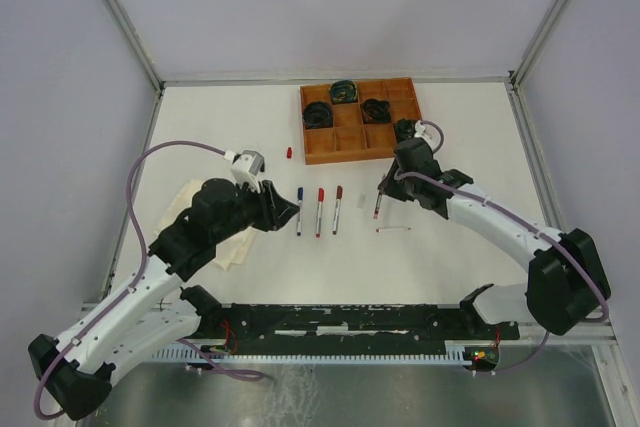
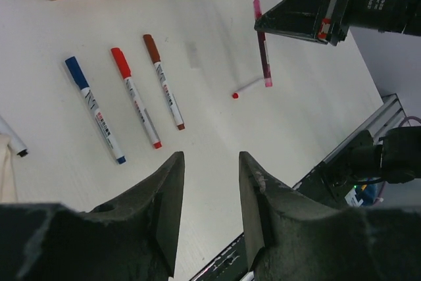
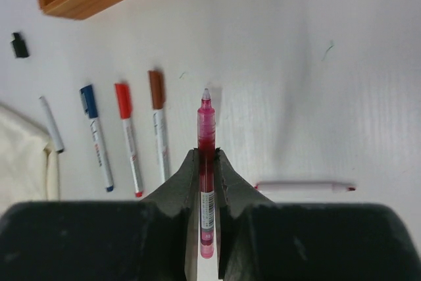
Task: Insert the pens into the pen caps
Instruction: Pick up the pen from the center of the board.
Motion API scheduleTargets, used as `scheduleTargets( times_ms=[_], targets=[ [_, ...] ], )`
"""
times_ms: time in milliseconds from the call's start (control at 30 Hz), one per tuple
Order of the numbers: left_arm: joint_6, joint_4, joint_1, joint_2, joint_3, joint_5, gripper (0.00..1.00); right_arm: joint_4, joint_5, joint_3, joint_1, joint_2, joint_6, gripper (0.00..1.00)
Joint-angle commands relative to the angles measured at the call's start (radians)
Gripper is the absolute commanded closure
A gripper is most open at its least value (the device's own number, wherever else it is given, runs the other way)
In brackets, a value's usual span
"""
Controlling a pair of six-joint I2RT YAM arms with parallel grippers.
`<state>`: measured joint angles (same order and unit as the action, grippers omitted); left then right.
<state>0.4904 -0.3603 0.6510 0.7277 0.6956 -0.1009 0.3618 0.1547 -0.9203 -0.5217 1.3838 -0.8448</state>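
My right gripper is shut on a translucent pink pen, held above the table with its tip pointing away. Below it a thin white pen with a red tip lies flat. To the left, three capped pens lie side by side: blue, red and brown. My left gripper hovers open and empty just left of them. An uncapped white pen rests by the cloth. A black cap and a red cap lie loose near the tray.
A wooden compartment tray with dark coiled cable bundles stands at the back. A folded cream cloth lies under my left arm. A black rail runs along the near table edge.
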Motion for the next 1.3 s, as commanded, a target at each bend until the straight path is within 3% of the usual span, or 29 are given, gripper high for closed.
scheduleTargets(
  times_ms=[0, 233, 467, 1267],
  targets=[
    [0.059, 0.122, -0.004, 0.02, 0.006, -0.08, 0.54, -0.043, 0.029, 0.032, -0.105, -0.123, -0.12, 0.84],
    [0.073, 0.164, -0.003, 0.054, 0.008, -0.133, 0.53, -0.132, 0.133, 0.096, -0.284, -0.223, -0.286, 0.85],
    [0.07, 0.197, -0.004, 0.094, 0.01, -0.22, 0.52, -0.274, 0.183, 0.077, -0.413, -0.181, -0.332, 0.84],
    [0.061, 0.188, -0.003, 0.105, 0.013, -0.232, 0.52, -0.462, 0.075, -0.037, -0.49, -0.096, -0.291, 0.84]
  ],
)
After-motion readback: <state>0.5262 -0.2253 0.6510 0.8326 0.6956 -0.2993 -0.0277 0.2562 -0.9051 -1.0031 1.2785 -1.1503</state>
